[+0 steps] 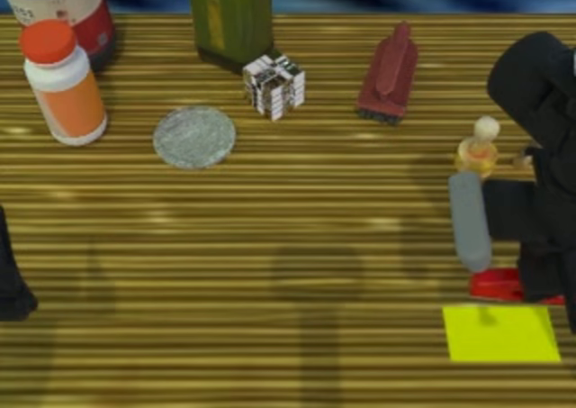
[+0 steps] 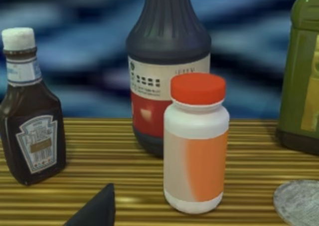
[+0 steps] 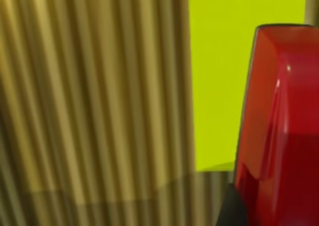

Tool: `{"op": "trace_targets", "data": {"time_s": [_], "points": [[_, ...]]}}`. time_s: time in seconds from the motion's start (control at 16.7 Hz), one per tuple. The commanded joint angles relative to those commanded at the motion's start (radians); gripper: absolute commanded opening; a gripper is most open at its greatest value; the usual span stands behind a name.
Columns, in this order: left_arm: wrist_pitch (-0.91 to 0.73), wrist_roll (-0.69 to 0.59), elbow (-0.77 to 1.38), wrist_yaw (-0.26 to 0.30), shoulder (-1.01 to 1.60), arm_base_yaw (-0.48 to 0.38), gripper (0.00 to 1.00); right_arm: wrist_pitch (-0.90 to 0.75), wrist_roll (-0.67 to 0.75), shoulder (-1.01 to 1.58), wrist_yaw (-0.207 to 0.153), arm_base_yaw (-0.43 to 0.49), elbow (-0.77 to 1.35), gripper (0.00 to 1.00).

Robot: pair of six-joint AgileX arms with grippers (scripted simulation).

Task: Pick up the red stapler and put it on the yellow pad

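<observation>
The right tool (image 1: 531, 286) grips the glossy bright red bar-shaped stapler (image 1: 495, 285), which is just clear of the flat yellow rectangular pad (image 1: 500, 333), with the pad at six o'clock of it. The stapler's long axis runs three-to-nine. The left arm is parked at the striped worktop's (image 1: 270, 246) nine o'clock edge.

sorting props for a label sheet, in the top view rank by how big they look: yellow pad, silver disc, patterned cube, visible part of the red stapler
1. yellow pad
2. silver disc
3. patterned cube
4. red stapler, mostly hidden under the right arm

The pad and disc look close.
</observation>
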Motion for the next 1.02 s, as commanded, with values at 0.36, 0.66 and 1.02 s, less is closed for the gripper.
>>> {"op": "trace_targets", "data": {"time_s": [0.36, 0.66, 1.02], "points": [[0.0, 0.0, 0.0, 0.0, 0.0, 0.0, 1.0, 0.041, -0.118, -0.029, 0.025, -0.02, -0.018, 0.0], [0.0, 0.0, 0.0, 0.0, 0.0, 0.0, 1.0, 0.055, -0.114, -0.02, 0.024, -0.014, -0.027, 0.0], [0.0, 0.0, 0.0, 0.0, 0.0, 0.0, 1.0, 0.296, -0.106, 0.061, 0.025, -0.015, -0.178, 0.0]]}}
